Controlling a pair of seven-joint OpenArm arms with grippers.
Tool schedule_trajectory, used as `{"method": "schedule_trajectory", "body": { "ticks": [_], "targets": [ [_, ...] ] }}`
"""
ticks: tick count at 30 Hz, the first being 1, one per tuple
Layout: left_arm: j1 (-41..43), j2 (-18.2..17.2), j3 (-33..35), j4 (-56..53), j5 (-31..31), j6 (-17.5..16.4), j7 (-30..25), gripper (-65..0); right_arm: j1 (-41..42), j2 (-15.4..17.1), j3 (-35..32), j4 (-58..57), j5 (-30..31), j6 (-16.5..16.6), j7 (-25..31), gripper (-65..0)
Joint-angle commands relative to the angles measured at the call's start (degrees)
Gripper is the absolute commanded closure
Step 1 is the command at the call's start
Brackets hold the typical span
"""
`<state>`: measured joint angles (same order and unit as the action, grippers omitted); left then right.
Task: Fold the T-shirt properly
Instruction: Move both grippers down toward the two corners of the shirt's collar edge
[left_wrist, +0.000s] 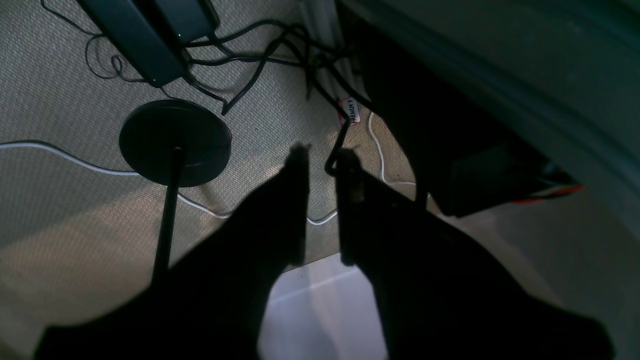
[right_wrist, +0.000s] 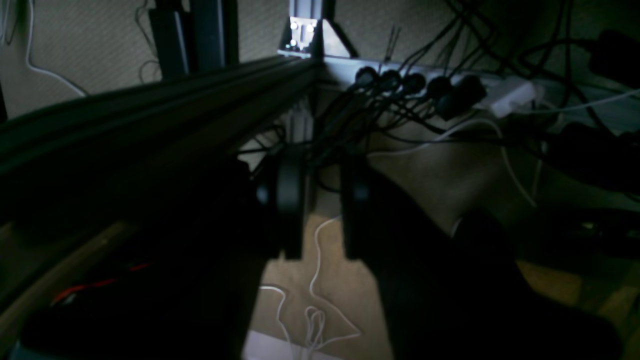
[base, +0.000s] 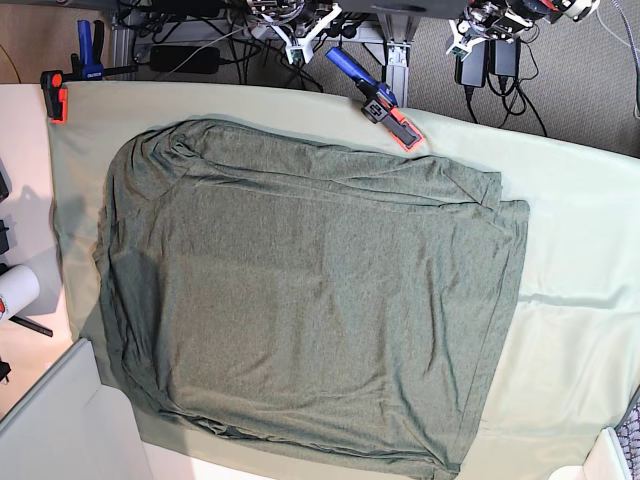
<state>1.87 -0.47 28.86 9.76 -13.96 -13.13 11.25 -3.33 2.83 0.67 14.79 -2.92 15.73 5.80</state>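
Note:
The T-shirt, dark heathered olive-green, lies spread flat and face down across most of the table in the base view, with wrinkles along its left and bottom edges. Neither gripper shows over it there. In the left wrist view my left gripper hangs beside the table and points at the carpet, its dark fingers parted by a narrow gap with nothing between them. My right gripper likewise stands off the table by the frame, with floor showing through its narrow gap.
A pale sage cloth covers the table under the shirt, held by a blue-and-orange clamp at the back and an orange clamp at the back left. A round black stand base, cables and a power strip lie on the floor.

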Motion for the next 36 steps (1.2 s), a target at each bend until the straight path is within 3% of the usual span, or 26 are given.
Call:
{"method": "schedule_trajectory", "body": {
  "ticks": [1, 6, 16, 24, 30, 36],
  "targets": [
    [-0.11, 0.31, -0.07, 0.31, 0.59, -1.22, -0.85, -9.5, -0.17, 0.15, 0.07, 0.39, -0.26, 0.33, 0.70, -11.4],
    [-0.09, 0.31, -0.07, 0.31, 6.21, -1.22, -2.47, -9.5, -0.20, 0.15, 0.07, 0.39, -0.28, 0.35, 0.70, -11.4],
    [0.11, 0.31, -0.07, 0.31, 9.05, -0.96, -5.97, -9.7, -0.22, 0.20, 0.07, 1.49, -0.31, 0.35, 0.70, -11.4],
    [1.22, 0.22, -0.07, 0.81, 9.22, -0.31, -3.76, -9.7, -3.54, 2.05, 0.07, 4.70, -0.33, 0.59, 0.66, -11.4],
    [6.86, -2.86, -0.07, 8.37, 13.03, 0.52, -4.61, -9.7, -10.91, 3.82, 0.07, 12.46, -1.18, 2.58, 0.66, -11.4],
    [16.63, -8.35, -0.11, 24.83, 12.94, 0.46, -4.63, -9.7, -19.30, 6.29, 0.07, 21.97, -0.07, 3.06, 0.61, -11.4]
  ]
}}
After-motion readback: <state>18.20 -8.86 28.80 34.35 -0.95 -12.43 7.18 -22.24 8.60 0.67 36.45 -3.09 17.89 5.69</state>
